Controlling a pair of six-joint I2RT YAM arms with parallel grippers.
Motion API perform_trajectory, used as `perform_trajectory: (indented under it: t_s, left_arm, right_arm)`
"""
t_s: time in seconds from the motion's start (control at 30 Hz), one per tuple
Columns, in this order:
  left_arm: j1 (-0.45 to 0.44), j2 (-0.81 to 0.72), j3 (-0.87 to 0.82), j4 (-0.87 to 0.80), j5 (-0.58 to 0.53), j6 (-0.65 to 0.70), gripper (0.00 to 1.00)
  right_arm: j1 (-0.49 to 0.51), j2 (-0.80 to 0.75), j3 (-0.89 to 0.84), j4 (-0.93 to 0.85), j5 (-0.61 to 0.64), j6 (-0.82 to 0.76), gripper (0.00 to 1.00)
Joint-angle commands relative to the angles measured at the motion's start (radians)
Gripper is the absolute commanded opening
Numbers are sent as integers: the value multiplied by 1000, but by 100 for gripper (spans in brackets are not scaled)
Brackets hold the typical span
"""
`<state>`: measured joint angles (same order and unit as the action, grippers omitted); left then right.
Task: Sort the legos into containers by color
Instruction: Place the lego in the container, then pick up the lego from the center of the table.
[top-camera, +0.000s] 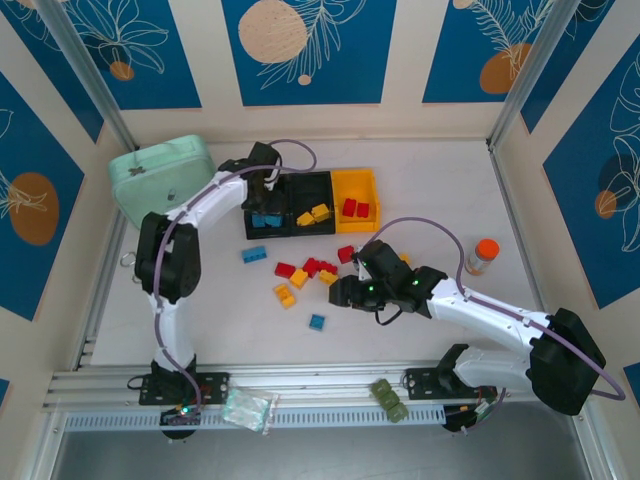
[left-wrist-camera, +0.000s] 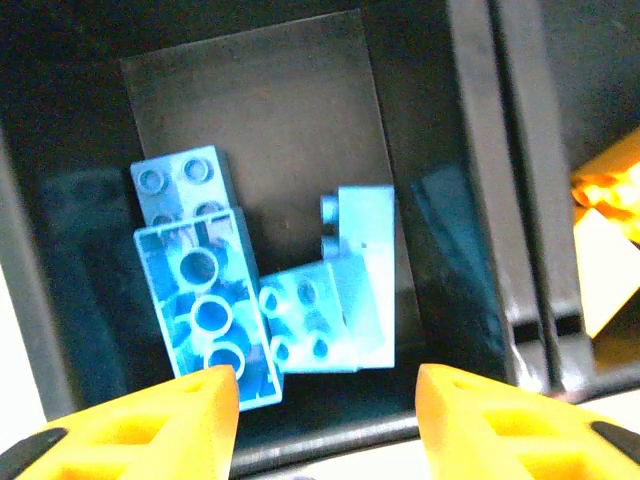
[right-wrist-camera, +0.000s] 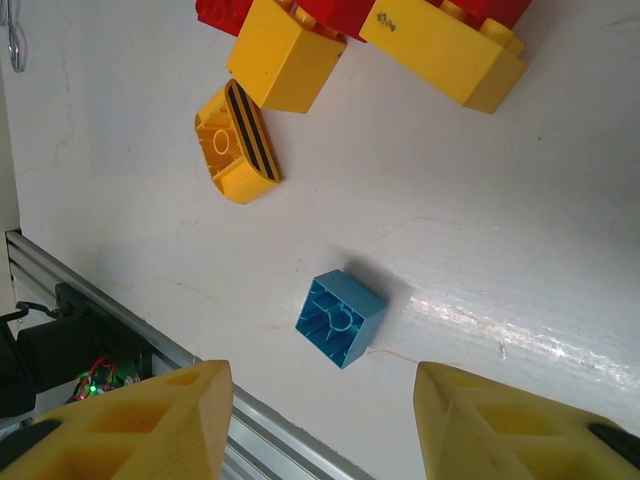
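Note:
Three containers stand in a row at the back: a black bin (top-camera: 262, 228) with blue legos, a black bin (top-camera: 312, 190) with yellow ones, and a yellow bin (top-camera: 357, 184) with red ones. My left gripper (top-camera: 265, 188) hovers open over the left black bin (left-wrist-camera: 280, 110); its fingers (left-wrist-camera: 190, 415) hold nothing, and four blue bricks (left-wrist-camera: 205, 310) lie below. Loose red, yellow and blue legos (top-camera: 300, 275) are scattered mid-table. My right gripper (top-camera: 345, 292) is open above a small blue brick (right-wrist-camera: 340, 318) that lies hollow side up, also seen in the top view (top-camera: 317, 322).
A mint-green case (top-camera: 160, 175) sits at the back left beside the bins. An orange-capped bottle (top-camera: 483, 255) stands at the right. An olive-green toy (top-camera: 390, 398) and a plastic bag (top-camera: 248, 408) lie on the front rail (right-wrist-camera: 150, 335).

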<state>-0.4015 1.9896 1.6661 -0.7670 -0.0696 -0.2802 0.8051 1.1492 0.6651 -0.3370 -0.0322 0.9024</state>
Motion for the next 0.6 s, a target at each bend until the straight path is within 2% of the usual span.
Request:
perform_trajectory:
  t_s: [0.0,0.3,0.57]
  left_arm:
    - [-5,-113,-53,9,54,-7,49]
    - [-22,-302,-275,35,97,-20,52]
    - [-22,-477,-530,142,44,-102,57]
  right_arm:
    - [6,-4,18,-21,13,0,51]
    - [-4,-13,30,-39,20,-33,55]
    - [4,13,62,-15,9,-87,60]
